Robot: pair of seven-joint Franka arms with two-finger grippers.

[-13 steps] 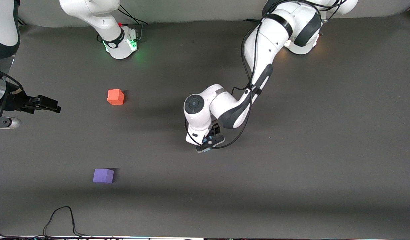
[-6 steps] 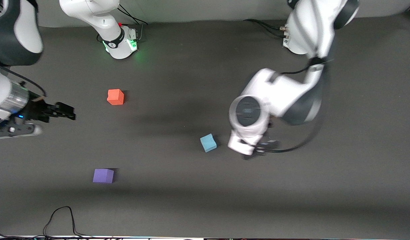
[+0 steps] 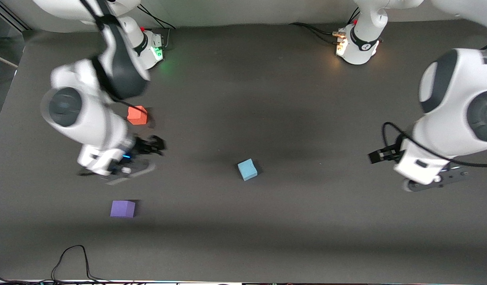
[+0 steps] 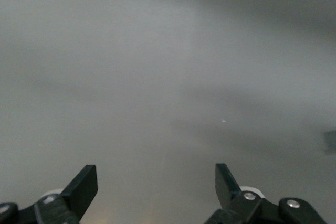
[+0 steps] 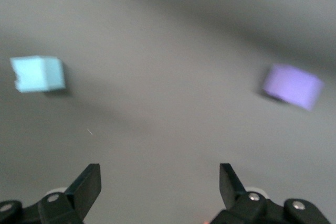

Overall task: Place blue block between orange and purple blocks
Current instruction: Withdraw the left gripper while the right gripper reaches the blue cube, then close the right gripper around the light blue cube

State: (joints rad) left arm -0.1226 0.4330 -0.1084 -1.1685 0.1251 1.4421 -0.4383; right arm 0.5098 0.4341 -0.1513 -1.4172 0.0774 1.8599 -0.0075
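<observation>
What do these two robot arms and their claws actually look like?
Both arms are glossy white, rounded shells with dark grey joint bands and round dark caps. Thin black cables loop along them. The left gripper and right gripper are black, each with two flat fingers.

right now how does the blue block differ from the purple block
Colour: the blue block is light sky blue, the purple block violet.
Pose: the blue block sits turned at an angle to the table's edges, the purple block roughly square to them.
Place: the blue block lies near the table's middle, the purple block nearer the front camera, toward the right arm's end.
Both are small matte cubes of similar size, resting untouched on the dark table.
</observation>
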